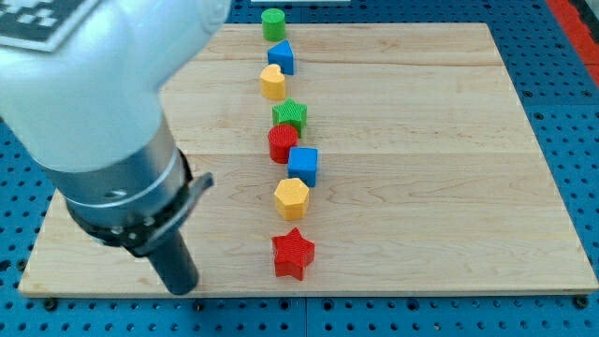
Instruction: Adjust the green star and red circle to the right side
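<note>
The green star (291, 114) sits near the board's middle, in a column of blocks. The red circle (282, 143) touches it just below. My tip (182, 289) is the end of the dark rod at the view's bottom left, near the board's bottom edge. It is far to the left of and below both blocks and touches no block.
The column also holds a green cylinder (272, 23) at the board's top edge, a blue block (281, 57), a yellow heart (272, 82), a blue cube (302, 165), a yellow hexagon (291, 197) and a red star (292, 253). The wooden board (449, 168) lies on a blue pegboard. The arm's large body fills the view's left.
</note>
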Tool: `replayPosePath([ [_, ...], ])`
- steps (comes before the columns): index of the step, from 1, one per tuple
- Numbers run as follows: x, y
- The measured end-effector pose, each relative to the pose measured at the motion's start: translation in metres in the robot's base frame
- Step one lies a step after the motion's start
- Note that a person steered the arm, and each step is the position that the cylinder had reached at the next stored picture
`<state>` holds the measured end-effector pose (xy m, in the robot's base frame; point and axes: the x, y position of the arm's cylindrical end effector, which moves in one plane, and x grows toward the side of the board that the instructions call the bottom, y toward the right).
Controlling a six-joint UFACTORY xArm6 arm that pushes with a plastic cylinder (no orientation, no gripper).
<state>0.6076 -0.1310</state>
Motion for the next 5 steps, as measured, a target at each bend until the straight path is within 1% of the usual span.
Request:
replayPosePath([
  [1,-0.034,0.005],
  [2,-0.05,0.076],
  [3,-0.078,0.08],
  [4,-0.12,0.067],
  [5,-0.145,0.069],
])
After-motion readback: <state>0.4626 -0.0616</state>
